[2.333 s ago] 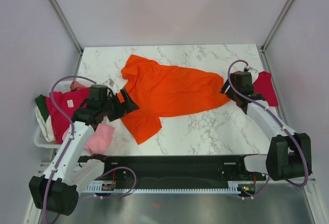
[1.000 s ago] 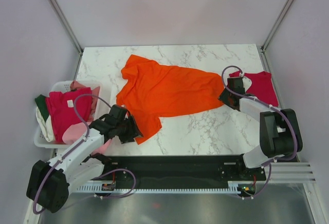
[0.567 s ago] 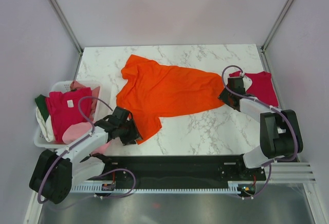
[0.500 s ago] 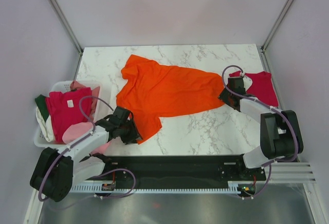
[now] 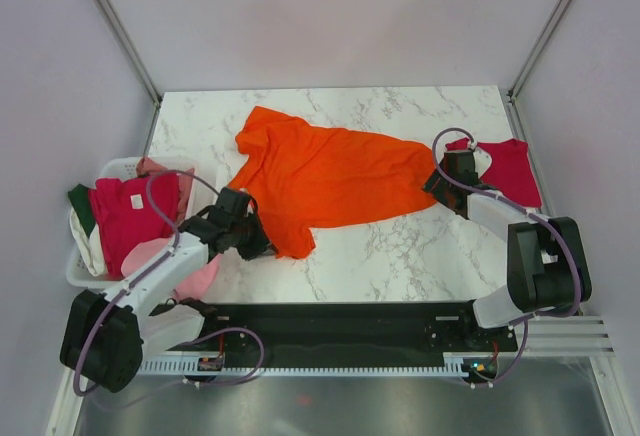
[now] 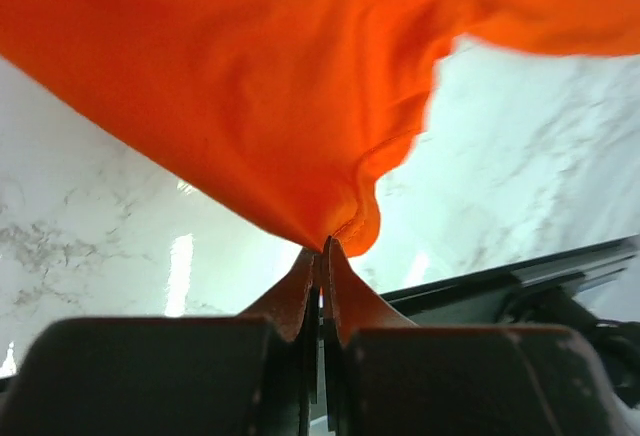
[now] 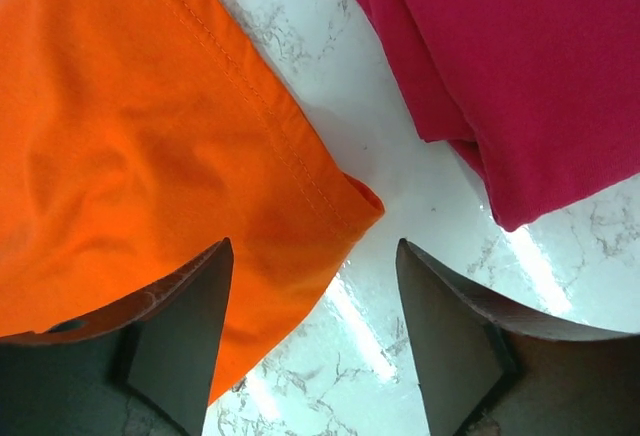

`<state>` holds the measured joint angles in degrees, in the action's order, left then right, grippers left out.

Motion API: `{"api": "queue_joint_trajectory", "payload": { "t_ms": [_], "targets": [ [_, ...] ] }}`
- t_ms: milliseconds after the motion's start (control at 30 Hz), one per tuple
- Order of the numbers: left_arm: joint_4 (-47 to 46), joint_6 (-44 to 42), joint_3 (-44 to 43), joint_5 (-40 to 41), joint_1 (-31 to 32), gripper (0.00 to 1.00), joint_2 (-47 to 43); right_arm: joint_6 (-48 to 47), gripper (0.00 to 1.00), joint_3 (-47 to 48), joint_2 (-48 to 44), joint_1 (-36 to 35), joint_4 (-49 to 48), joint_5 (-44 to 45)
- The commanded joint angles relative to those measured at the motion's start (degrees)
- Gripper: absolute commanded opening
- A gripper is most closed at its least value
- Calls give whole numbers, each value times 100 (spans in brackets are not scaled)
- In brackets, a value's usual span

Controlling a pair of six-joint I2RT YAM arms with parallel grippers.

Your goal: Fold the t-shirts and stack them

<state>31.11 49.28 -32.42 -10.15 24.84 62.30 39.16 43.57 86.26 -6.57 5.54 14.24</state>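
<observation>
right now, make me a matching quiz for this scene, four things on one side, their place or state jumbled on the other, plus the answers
Things:
1. left gripper
2. right gripper
3. crimson t-shirt
4. white basket

Places or states:
A. far right of the table
B. open over a corner of the orange t-shirt
C. far left, at the table's edge
D. shut on the orange t-shirt's edge

Pairs: 1-D, 2-B, 3-A, 4-C
</observation>
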Motion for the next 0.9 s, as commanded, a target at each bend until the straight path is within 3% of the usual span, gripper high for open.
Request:
{"api": "queue_joint_trajectory", "payload": {
  "t_ms": [0, 533, 700, 867],
  "targets": [
    [342, -409, -791, -442, -382, 2, -244, -40, 75, -33, -171, 6, -123, 97],
    [642, -955, -2232, -857, -1306, 2, 202, -189, 98, -77, -153, 15, -273, -316],
    [633, -1034, -2488, -743, -1420, 2, 546, -207, 98, -51, -83, -20, -282, -352],
    [519, -1025, -2707, -558, -1456, 2, 730, -215, 90, 37, 57, -99, -326, -413]
  ]
}}
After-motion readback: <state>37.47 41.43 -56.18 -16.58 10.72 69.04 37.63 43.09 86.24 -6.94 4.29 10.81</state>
